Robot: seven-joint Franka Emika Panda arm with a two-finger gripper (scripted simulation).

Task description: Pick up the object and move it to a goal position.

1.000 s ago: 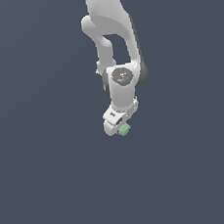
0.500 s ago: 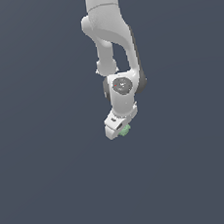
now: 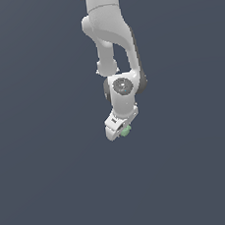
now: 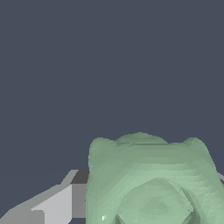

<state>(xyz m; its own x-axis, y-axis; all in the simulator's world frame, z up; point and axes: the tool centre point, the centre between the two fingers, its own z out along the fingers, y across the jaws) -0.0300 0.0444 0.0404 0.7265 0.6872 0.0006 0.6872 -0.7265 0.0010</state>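
White plastic of the hand point(image 3: 117, 129) shows at the arm's lower end, pinching the pale green lumpy object point(image 3: 125, 131) on its side toward the exterior view's right. In the wrist view one grey finger point(image 4: 65, 199) touches the object point(image 4: 148, 183).
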